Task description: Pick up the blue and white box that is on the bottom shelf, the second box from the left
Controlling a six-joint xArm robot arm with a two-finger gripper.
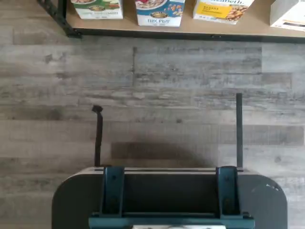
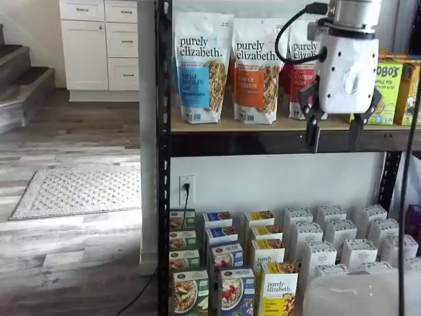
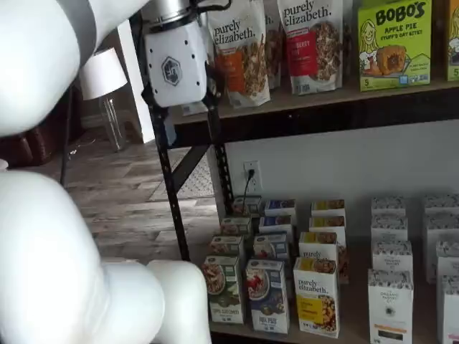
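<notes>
The blue and white box stands upright in the front row of the bottom shelf, between a green-trimmed box and a yellow "purely elizabeth" box. It shows in both shelf views and in the wrist view, at the shelf's front edge. My gripper hangs high above, level with the wood-board tier, far from the box. Its two black fingers stand apart with a plain gap and hold nothing. It also shows in a shelf view.
Tall granola bags and Bobo's boxes fill the upper tier. White boxes line the bottom shelf's right part. A black post bounds the rack's left side. A plugged wall outlet sits behind. My white arm fills the foreground.
</notes>
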